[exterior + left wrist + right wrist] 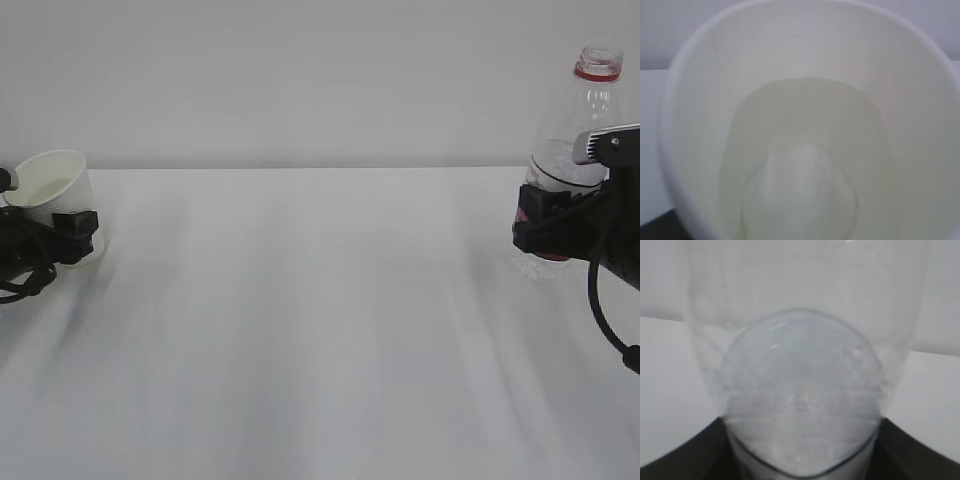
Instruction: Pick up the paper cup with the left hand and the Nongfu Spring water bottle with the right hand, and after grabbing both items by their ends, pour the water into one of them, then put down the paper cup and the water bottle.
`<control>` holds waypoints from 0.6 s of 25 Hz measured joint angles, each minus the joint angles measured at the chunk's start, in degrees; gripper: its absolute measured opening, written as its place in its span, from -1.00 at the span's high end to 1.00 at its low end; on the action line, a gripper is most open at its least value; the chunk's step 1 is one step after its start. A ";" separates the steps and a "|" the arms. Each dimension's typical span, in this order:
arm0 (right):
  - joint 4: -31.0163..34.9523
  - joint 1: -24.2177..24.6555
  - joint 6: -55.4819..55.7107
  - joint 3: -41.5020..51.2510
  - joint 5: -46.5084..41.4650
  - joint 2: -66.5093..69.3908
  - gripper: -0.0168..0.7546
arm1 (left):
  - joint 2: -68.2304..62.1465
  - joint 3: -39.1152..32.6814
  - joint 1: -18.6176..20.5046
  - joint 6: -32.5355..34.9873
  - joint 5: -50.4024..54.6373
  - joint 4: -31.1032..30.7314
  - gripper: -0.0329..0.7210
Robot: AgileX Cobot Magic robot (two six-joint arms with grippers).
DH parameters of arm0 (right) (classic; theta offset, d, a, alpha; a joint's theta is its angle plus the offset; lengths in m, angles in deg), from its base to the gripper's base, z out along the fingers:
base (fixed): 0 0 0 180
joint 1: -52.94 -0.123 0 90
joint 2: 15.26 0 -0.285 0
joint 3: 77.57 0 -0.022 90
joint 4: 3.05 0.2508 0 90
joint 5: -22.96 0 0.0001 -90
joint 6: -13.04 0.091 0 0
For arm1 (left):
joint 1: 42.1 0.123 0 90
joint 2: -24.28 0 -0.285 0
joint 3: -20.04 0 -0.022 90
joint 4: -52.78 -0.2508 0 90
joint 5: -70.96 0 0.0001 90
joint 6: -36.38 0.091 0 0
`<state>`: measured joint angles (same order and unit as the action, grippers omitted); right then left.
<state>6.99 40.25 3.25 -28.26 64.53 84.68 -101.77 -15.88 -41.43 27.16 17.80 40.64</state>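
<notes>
On my exterior feed the paper cup [55,195] sits at the far left edge of the white table [320,330], tilted a little so its mouth faces the camera, and the left gripper [70,235] is clamped around its lower wall; most of that arm is cut off by the frame, so I only see one dark finger pad and some cable. The left wrist camera is filled almost wholly by the cup [805,125], blurred, looking down into its cream inside, where a pale pool of water [805,160] lies at the bottom; only a bit of one dark finger is visible there, at the bottom left corner. At the far right the Nongfu Spring water bottle [575,130] is upright with its cap off and red neck ring showing, and the right gripper [545,225] is closed on its lower body, covering the label apart from a sliver of red. Whether its base touches the table I cannot tell. The right wrist view shows only the clear bottle [800,390] up close and out of focus, with dark gripper parts at the bottom corners.
</notes>
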 joint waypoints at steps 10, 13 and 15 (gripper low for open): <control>0.00 0.00 0.00 0.00 0.00 0.00 -0.16 | -0.12 0.19 0.00 0.00 0.00 1.47 -0.52; 0.00 0.00 0.00 0.00 0.00 0.00 -0.16 | -0.12 0.19 0.00 0.01 -0.09 1.47 -0.64; 0.00 0.00 0.00 0.00 0.00 0.00 -0.16 | -0.12 0.19 0.00 0.01 -0.09 1.56 -0.68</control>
<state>6.99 40.25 3.25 -28.26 64.53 84.68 -101.89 -15.69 -41.43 27.17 17.70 42.20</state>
